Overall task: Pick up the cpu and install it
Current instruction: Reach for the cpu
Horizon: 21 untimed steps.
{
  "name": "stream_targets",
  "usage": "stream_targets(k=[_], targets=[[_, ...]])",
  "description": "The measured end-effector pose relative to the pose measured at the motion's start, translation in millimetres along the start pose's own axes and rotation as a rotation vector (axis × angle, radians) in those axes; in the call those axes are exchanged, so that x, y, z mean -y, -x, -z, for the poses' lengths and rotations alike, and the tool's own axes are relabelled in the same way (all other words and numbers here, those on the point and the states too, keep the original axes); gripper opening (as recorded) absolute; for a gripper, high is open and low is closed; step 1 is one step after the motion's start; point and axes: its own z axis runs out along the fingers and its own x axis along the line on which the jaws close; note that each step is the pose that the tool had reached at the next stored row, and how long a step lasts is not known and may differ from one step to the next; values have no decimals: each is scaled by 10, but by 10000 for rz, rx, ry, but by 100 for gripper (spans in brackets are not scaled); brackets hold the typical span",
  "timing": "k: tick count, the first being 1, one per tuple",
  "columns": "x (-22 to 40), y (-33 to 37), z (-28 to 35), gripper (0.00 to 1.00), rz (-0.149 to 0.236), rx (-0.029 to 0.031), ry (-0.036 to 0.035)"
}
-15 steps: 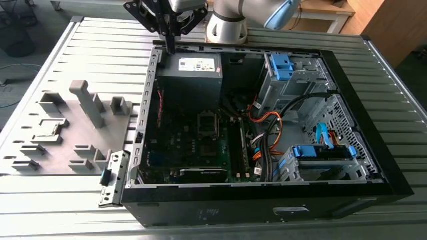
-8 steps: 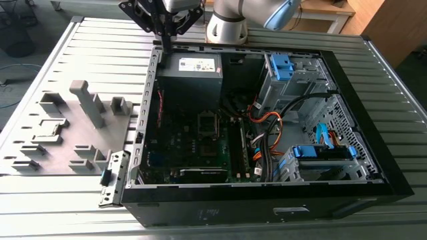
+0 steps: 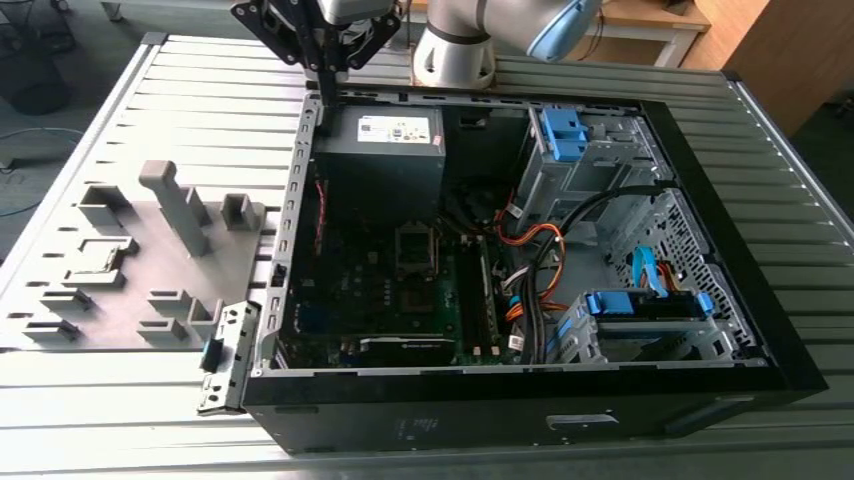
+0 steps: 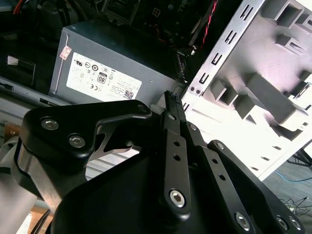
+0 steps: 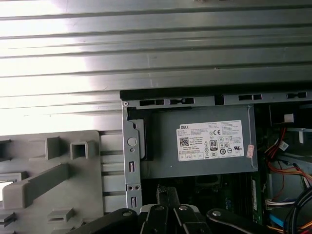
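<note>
A: Cpu (image 3: 102,262): small flat grey square, lying level in a low holder on the grey tray (image 3: 54,325), to the exterior view's left of the computer case (image 3: 747,330). Too small to note more of its face.

B: Gripper near it?

A: No. The gripper (image 4: 171,97) is well apart from it, over the case's far corner.

B: Fingers?

A: Drawn together, ribbed pads (image 4: 176,109) meeting at the tips in both wrist views. Black linkage bars fan back from them to the body.

B: Pose of the arm?

A: The arm (image 3: 461,40) stands behind the case, pale joints with a blue cap. The gripper hangs roughly straight down, tips by the case's rim, beside the grey power-supply box (image 3: 380,150).

B: And outward from there?

A: Nearer the camera in the exterior view, the motherboard (image 3: 387,300) with a dark rectangular frame (image 3: 416,250), shiny at the rim. Orange and black cables (image 3: 534,240) lie toward the exterior view's right, with blue brackets (image 3: 561,125) past them. The tray sits just beside the case wall, carrying grey blocks and one upright post (image 3: 167,200). All of it rests on a ribbed metal table (image 3: 200,80).
</note>
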Motion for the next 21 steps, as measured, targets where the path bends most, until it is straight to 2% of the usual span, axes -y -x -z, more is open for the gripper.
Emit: stream_targets(k=[21], targets=[[5,-72,2,11,0,1,0]])
